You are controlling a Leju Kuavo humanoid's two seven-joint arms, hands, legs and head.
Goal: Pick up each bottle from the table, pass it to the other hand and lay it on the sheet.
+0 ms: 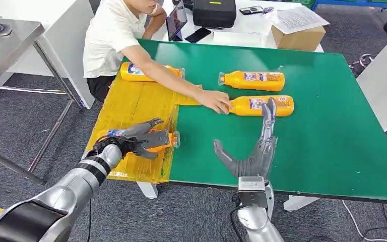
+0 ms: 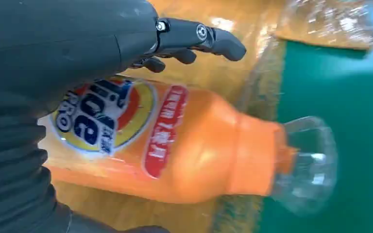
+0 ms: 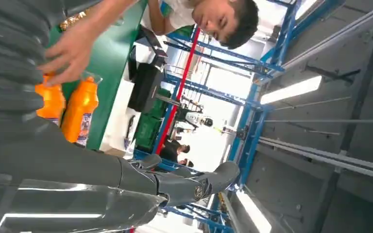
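**Laying the bottle flat on the sheet**

The orange bottle (image 1: pixel 156 141) lies under the open left robot hand (image 1: pixel 141 138), on the yellow sheet (image 1: pixel 131 103) at its edge by the green bench (image 1: pixel 322 126). To finish well, the hand should move clear of the bottle gently so that it does not roll.

The right robot hand (image 1: pixel 254 151) is released, its fingers spread, holding nothing.

A person's hand (image 1: pixel 215 101) touches another bottle (image 1: pixel 262 106). The left fingers cover part of the bottle, and its cap end is blurred in the wrist view.
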